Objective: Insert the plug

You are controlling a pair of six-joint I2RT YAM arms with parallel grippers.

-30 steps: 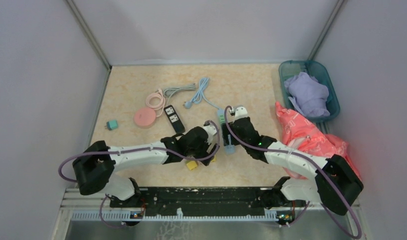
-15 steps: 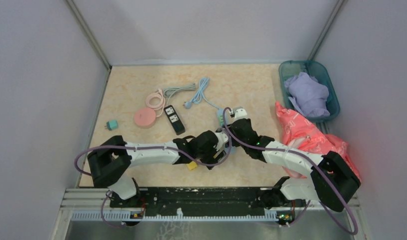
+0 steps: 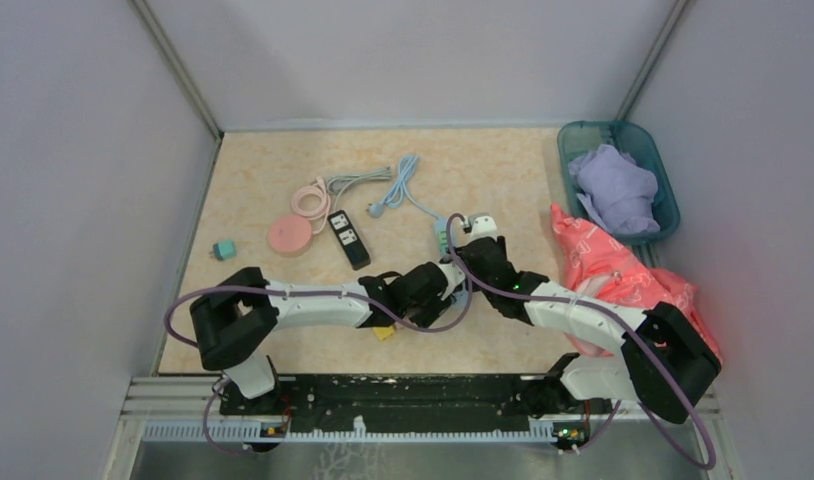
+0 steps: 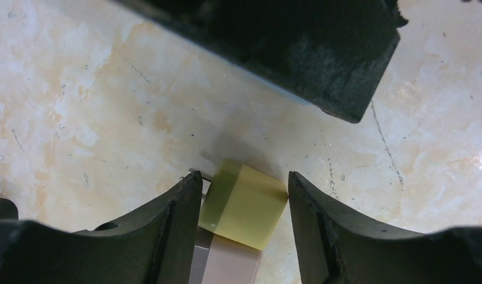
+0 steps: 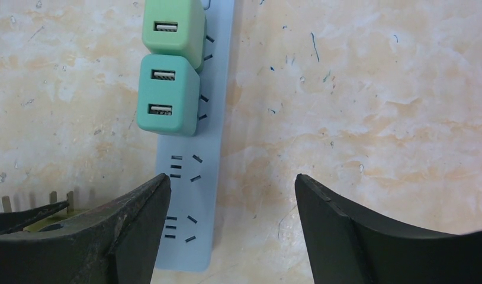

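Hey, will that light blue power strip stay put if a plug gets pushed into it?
Probably not by itself: the power strip looks thin and light and lies flat on a smooth table, so it may slide. The two chargers load only one end, so it could pivot. The open right end effector straddles it and could brace it.

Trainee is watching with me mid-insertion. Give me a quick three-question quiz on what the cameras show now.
1. Multiple choice: how many green chargers sit in the blue power strip? A one, B two, C three.
2. Fill in: the left tool is closing on a ___ adapter.
3. True or false: the right tool is shut on the strip.
Key: 1 B; 2 yellow; 3 false, the right tool is open.
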